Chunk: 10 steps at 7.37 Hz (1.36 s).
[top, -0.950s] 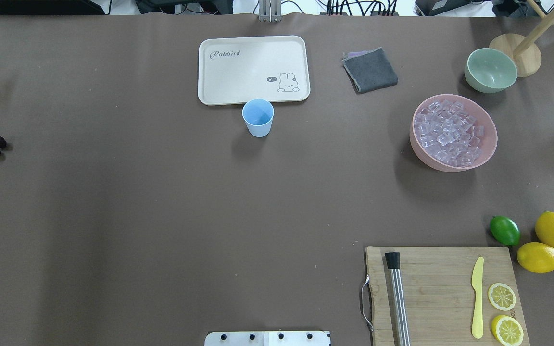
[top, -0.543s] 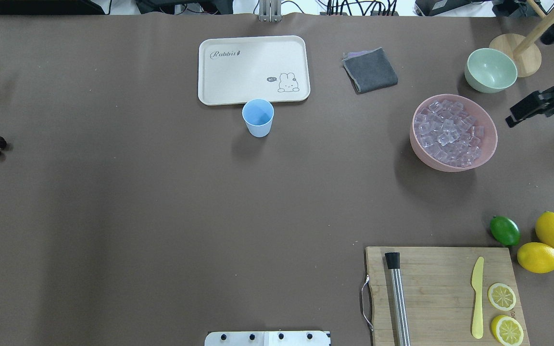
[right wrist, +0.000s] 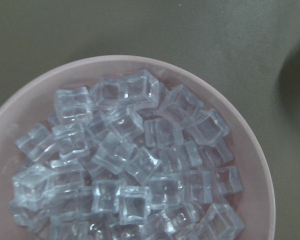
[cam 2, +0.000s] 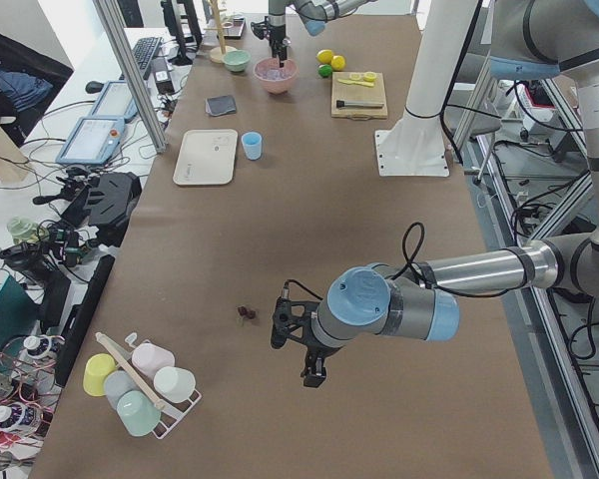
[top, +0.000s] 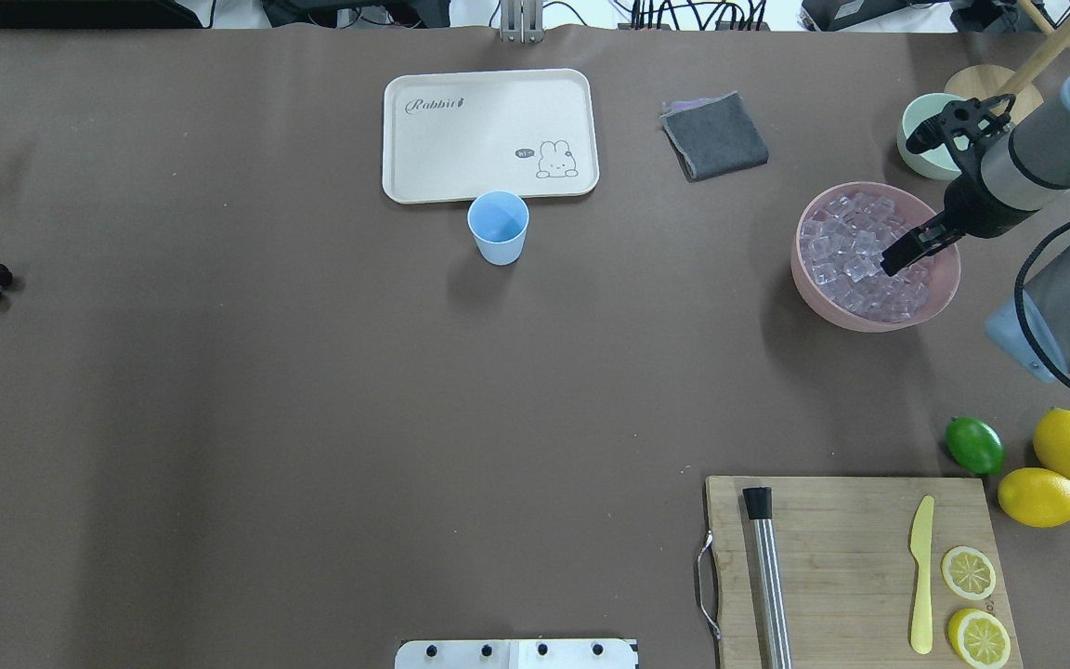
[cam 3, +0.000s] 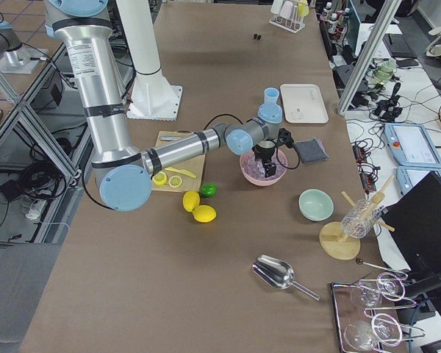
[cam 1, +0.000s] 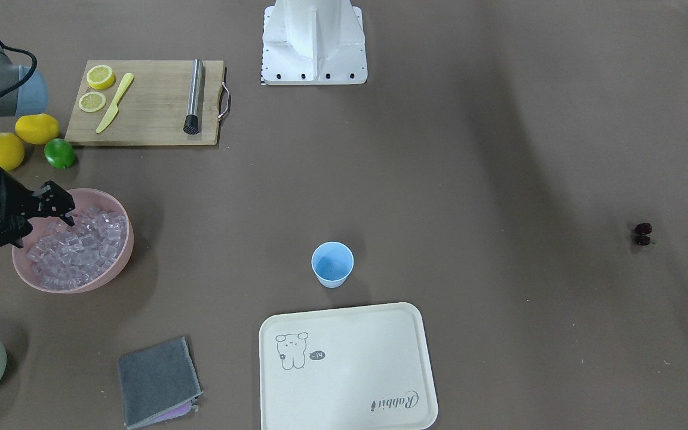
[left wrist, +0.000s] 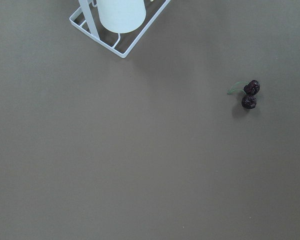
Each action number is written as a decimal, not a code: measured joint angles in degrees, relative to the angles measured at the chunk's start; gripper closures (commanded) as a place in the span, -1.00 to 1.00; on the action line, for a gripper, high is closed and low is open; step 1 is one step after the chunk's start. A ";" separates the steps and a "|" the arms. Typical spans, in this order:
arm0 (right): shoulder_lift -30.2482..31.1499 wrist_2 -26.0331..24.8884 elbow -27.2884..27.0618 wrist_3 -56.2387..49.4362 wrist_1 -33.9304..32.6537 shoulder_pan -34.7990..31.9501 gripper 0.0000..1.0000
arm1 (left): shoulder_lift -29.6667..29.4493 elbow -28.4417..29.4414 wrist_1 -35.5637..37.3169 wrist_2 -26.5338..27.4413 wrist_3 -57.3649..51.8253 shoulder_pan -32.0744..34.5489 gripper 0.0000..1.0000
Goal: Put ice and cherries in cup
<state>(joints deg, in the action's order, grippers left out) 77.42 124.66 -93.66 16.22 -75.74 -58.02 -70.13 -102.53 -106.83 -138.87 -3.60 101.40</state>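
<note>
Clear, glassy ice cubes point(right wrist: 135, 165) fill a large pink plastic bowl point(top: 869, 321). The right tool point(top: 897, 258) hangs directly above them, and I cannot tell its finger spacing. The small light-blue plastic cup point(top: 498, 228) stands well apart from the bowl. The paired dark cherries point(left wrist: 250, 95) lie farther still, near the left tool point(cam 2: 295, 349), whose finger spacing is likewise unclear.

the right arm point(top: 1023, 163) reaches forward with its wrist bent, and the right gripper point(top: 905, 253) points almost straight down; its jaw state is unclear. the left arm point(cam 2: 459, 274) stretches out level, with the left gripper point(cam 2: 295, 359) pointing down, state unclear.
</note>
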 measured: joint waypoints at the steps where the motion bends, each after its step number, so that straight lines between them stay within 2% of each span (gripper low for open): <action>1: -0.60 -0.62 1.08 0.13 1.06 0.65 -0.76 | -0.03 -0.11 -0.03 0.00 0.00 0.02 -0.96; 2: -1.29 -1.07 1.33 0.23 1.30 1.31 -0.46 | -0.11 -0.19 0.02 0.02 0.00 0.02 -0.96; 3: -2.04 -1.72 1.57 0.28 1.27 2.03 0.02 | -0.24 -0.19 0.08 0.05 0.02 0.02 -0.96; 4: -2.33 -2.33 1.68 0.28 1.30 2.57 0.41 | -0.43 -0.13 0.11 0.08 0.06 0.01 -0.96; 5: -2.31 -2.54 1.50 0.27 1.28 2.76 0.53 | -0.64 -0.05 0.15 0.08 0.10 -0.03 -0.96; 10: -2.18 -2.02 -0.23 0.36 0.52 2.03 0.57 | -0.80 0.28 0.02 0.09 0.10 -0.07 -0.96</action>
<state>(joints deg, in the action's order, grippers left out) 75.24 122.64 -93.89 16.58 -75.22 -55.99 -70.93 -102.25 -106.81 -138.78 -3.50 101.34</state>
